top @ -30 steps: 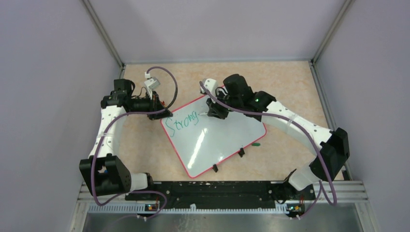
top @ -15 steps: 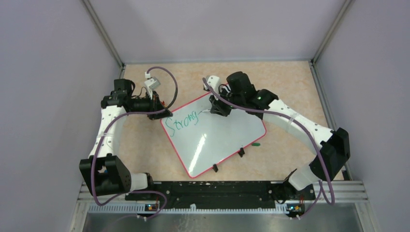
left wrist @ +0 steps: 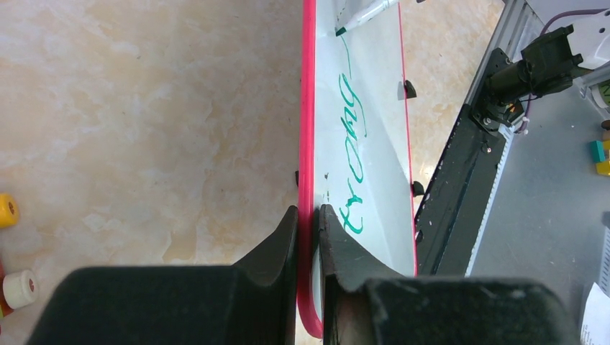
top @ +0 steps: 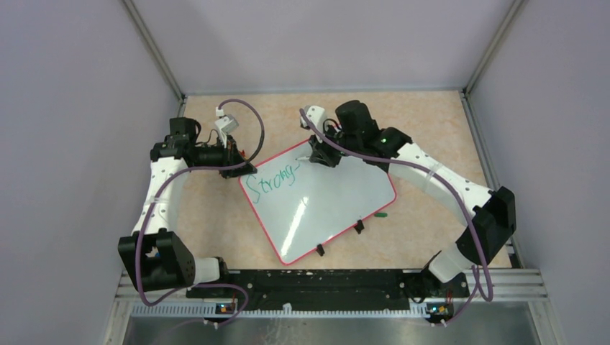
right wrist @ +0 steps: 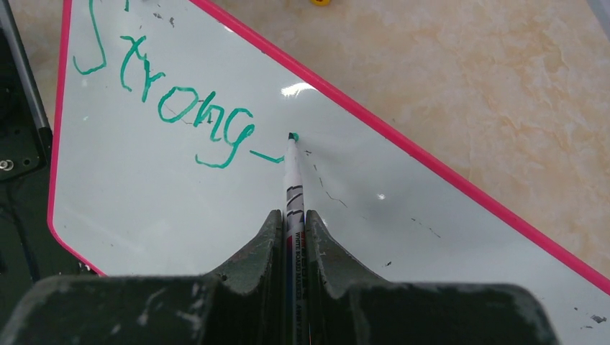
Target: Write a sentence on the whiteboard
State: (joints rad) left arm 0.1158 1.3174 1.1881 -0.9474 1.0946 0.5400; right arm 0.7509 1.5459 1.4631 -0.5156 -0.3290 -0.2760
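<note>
The whiteboard (top: 324, 208) lies tilted on the table, white with a red-pink rim; it also shows in the left wrist view (left wrist: 381, 144) and the right wrist view (right wrist: 180, 208). The sentence (top: 270, 178) reads "Strong" in green with a short stroke after the g (right wrist: 180, 108). My left gripper (top: 243, 167) is shut on the board's rim (left wrist: 308, 215) at its left corner. My right gripper (top: 313, 159) is shut on a white marker (right wrist: 293, 187), whose green tip touches the board at the end of the stroke.
Small black clips (top: 358, 226) sit on the board's near edge. A green marker cap (top: 381, 214) lies just off the board's right corner. Small yellow and white objects (left wrist: 8, 208) lie on the table at the left. The metal base rail (top: 324, 284) runs along the near edge.
The right gripper moved the marker toward the board's far edge, drawing a short stroke after "Strong". The left gripper stayed clamped on the rim.
</note>
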